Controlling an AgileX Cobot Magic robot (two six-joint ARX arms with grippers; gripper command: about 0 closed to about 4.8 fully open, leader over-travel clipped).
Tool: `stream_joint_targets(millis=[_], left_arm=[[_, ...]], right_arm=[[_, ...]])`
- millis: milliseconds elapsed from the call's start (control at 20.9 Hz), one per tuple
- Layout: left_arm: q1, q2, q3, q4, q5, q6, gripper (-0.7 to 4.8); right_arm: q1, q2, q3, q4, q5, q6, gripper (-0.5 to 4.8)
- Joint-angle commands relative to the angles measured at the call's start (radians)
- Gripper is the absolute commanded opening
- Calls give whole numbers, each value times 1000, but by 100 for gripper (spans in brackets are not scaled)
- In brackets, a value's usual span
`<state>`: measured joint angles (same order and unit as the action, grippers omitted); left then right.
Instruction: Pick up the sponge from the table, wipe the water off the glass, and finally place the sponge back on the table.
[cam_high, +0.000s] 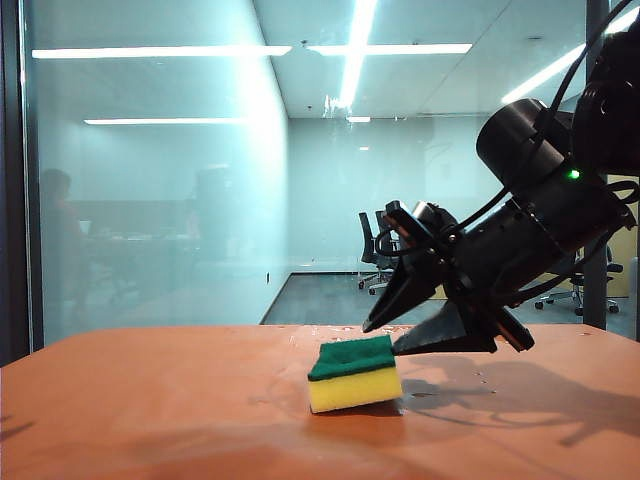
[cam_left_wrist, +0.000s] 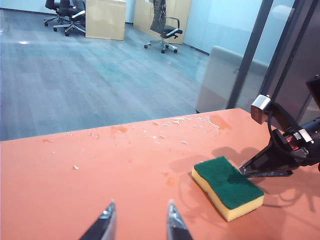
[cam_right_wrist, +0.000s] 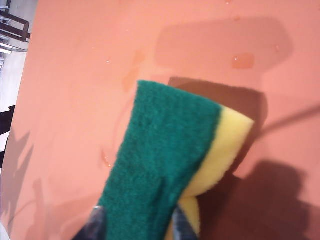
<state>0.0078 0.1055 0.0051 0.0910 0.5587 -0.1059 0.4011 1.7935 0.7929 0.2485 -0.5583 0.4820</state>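
The sponge (cam_high: 353, 375), yellow foam with its green layer up, sits tilted on the orange table (cam_high: 150, 400), its right end raised, just in front of the glass (cam_high: 150, 200). My right gripper (cam_high: 380, 340) reaches down from the right, its fingers spread apart at the sponge's right end. In the right wrist view the gripper (cam_right_wrist: 137, 222) straddles the sponge (cam_right_wrist: 170, 150), which fills the gap; it holds the right end up off the table. My left gripper (cam_left_wrist: 140, 210) hangs open over bare table (cam_left_wrist: 75, 200), well clear of the sponge (cam_left_wrist: 227, 187). A few whitish specks of water (cam_high: 335, 103) glint on the glass.
Droplets and wet streaks (cam_left_wrist: 200, 120) lie on the table near the glass. Black frames (cam_left_wrist: 250, 55) stand at the pane's right side. Office chairs (cam_high: 375, 250) and a grey floor show through the glass.
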Motion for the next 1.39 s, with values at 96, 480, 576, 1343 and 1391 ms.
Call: stream_joint_targets(millis=[96, 480, 576, 1343, 1391], left_arm=[[0, 0, 5, 8, 6, 0, 128], [0, 0, 5, 8, 6, 1, 128], [0, 0, 5, 8, 6, 1, 128], [0, 0, 5, 14, 3, 1, 128], [0, 0, 5, 16, 3, 1, 128]], right_arm=[[-1, -3, 5, 15, 77, -23, 180], [-19, -4, 5, 26, 96, -68, 154], [-41, -11, 9, 37, 91, -68, 152], [-262, -487, -90, 24, 403, -475, -6], [-293, -513, -102, 22, 402, -472, -6]])
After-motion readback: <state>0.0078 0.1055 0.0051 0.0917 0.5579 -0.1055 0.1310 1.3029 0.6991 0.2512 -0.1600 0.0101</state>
